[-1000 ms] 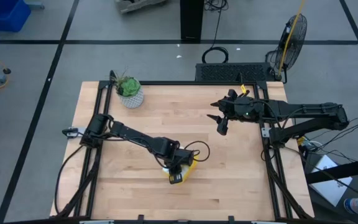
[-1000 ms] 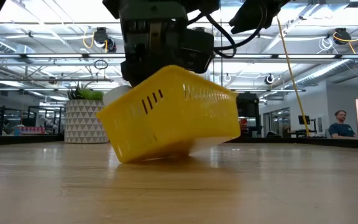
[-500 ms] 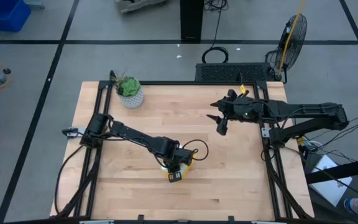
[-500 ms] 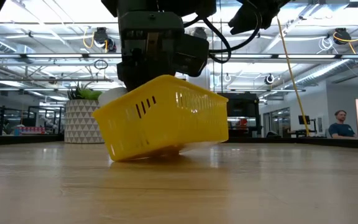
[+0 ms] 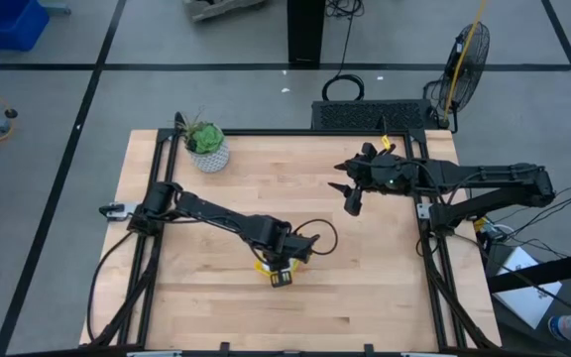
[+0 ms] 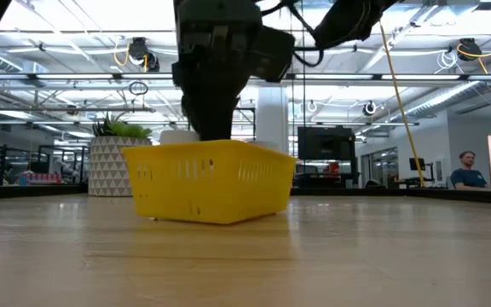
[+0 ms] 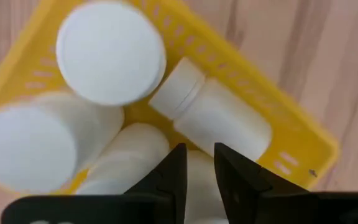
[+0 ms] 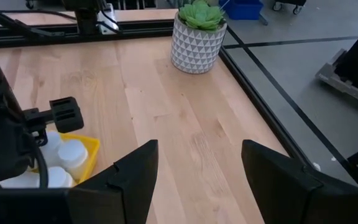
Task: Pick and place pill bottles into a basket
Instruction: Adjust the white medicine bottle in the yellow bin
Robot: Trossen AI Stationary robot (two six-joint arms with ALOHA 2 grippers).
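The basket sits flat on the table, pill bottles inside (some upright, some lying). The left gripper hangs over it, jaws nearly together, empty. The right gripper waits well apart, jaws apart.

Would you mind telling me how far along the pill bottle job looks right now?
Nearly finished: several pill bottles lie in the basket, which sits flat on the table, where no loose bottle shows. The left gripper is low over the basket and only needs withdrawing. The right gripper waits, open.
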